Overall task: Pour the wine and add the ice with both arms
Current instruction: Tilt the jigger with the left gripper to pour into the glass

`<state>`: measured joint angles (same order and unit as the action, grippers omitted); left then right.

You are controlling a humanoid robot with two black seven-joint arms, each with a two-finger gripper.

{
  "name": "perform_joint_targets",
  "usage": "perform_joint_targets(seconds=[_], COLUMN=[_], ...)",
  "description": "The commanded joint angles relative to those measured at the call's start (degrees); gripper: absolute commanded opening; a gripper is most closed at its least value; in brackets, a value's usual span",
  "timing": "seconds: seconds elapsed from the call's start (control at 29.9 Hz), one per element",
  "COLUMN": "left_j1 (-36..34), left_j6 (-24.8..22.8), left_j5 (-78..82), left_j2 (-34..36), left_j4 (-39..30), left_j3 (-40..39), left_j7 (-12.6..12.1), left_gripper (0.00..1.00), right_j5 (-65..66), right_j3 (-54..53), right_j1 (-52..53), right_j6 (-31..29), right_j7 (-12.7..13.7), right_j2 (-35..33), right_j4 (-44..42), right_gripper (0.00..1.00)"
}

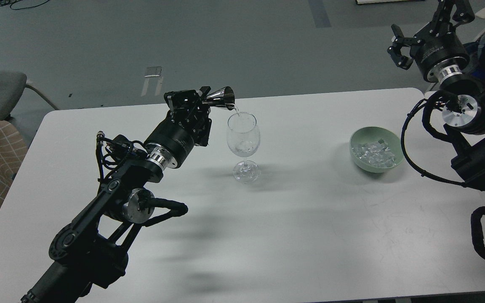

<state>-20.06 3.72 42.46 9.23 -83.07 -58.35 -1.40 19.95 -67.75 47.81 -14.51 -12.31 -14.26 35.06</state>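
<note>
One head view looks forward and down over the white table (267, 235), floor across the frame's top

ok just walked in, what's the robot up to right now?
The left gripper holds a metal jigger tipped over the wine glass, and a thin stream of clear liquid runs into the bowl. The glass stands upright on the white table. The right gripper is raised, open and empty, above and behind the green bowl of ice cubes. No ice is being handled.
</note>
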Motion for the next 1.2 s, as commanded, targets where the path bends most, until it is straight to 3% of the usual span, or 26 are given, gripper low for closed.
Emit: perform_joint_targets(seconds=[0.0, 0.23, 1.17], left_j1=[0.02, 0.11, -2.88], left_j6=[-0.99, -3.28, -3.54], left_j5=[2.26, 7.1, 18.44], left_j2=[0.17, 0.26, 3.25], left_j4=[-0.07, -0.07, 1.16], left_j3=[0.08, 0.08, 4.56], left_j7=[0.08, 0.43, 0.61], left_gripper=[0.0, 0.0, 0.0], right_j5=[0.0, 0.0, -0.08], right_j3=[-0.01, -0.01, -0.27], right_j1=[-0.08, -0.44, -1.84], right_j6=[0.01, 0.01, -0.08], right_j7=[0.0, 0.0, 0.0], right_j2=[0.02, -0.42, -1.39], right_j4=[0.27, 0.44, 1.5], right_gripper=[1.0, 1.0, 1.0])
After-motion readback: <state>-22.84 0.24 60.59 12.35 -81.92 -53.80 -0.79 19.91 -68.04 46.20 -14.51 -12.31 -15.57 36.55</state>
